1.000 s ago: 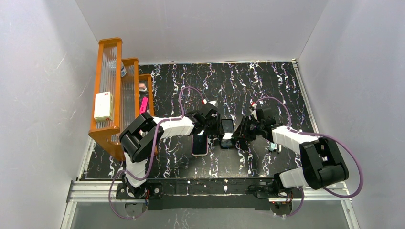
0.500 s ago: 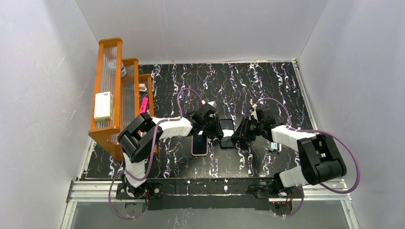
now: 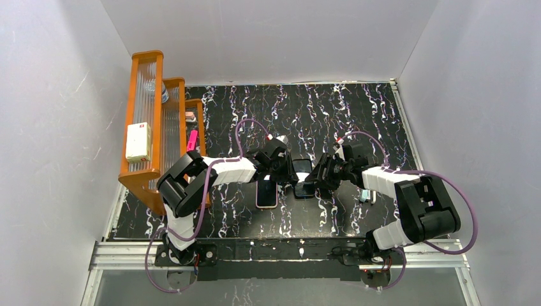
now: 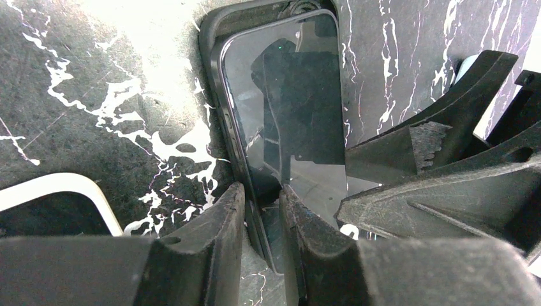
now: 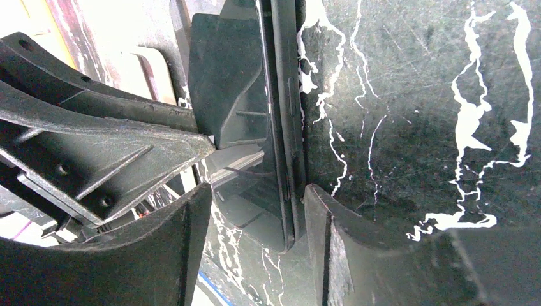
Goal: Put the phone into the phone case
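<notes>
The phone [image 3: 303,178], glossy black glass, lies mid-table inside a black shell [image 4: 210,38]; its screen fills the left wrist view [image 4: 287,102]. My left gripper [image 3: 288,171] [image 4: 261,191] is closed narrowly on the phone's left long edge. My right gripper [image 3: 319,177] [image 5: 258,194] is open and straddles the opposite edge [image 5: 281,127], with its right finger against the shell [image 5: 295,95]. The pinkish phone case [image 3: 266,193] lies flat just left of the phone, a dark screen showing inside its pale rim [image 4: 64,188].
An orange slatted rack [image 3: 150,121] stands at the left edge and holds a white box [image 3: 138,141] and a pink item [image 3: 191,140]. A small pale object [image 3: 365,196] lies beside my right forearm. Grey walls enclose the black marbled table [image 3: 357,115].
My right gripper has moved a little left, closer onto the phone's right edge. My left gripper has barely shifted. The phone and the pink case have stayed in place.
</notes>
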Motion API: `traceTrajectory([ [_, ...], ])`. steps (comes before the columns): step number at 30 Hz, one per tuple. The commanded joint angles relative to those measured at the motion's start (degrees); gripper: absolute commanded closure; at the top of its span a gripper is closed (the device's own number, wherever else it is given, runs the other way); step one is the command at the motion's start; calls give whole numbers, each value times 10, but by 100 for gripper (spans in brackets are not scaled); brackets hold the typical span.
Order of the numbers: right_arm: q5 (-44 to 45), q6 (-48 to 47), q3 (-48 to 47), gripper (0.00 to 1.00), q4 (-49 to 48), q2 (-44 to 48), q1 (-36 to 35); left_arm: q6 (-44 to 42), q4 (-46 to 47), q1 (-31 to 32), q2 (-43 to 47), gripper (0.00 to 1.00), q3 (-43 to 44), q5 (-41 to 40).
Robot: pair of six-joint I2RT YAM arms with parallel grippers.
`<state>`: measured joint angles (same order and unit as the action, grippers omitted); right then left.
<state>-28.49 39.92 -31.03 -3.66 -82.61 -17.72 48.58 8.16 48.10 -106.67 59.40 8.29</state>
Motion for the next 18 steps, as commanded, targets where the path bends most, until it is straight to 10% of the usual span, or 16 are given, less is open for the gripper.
traceTrajectory([
  [1,-35,18,0,37,-71,-5,-8,-9,9,20,-27,81,-27,37],
  [18,80,-42,-65,51,10,12,19,13,-15,-7,0,65,-29,-15],
])
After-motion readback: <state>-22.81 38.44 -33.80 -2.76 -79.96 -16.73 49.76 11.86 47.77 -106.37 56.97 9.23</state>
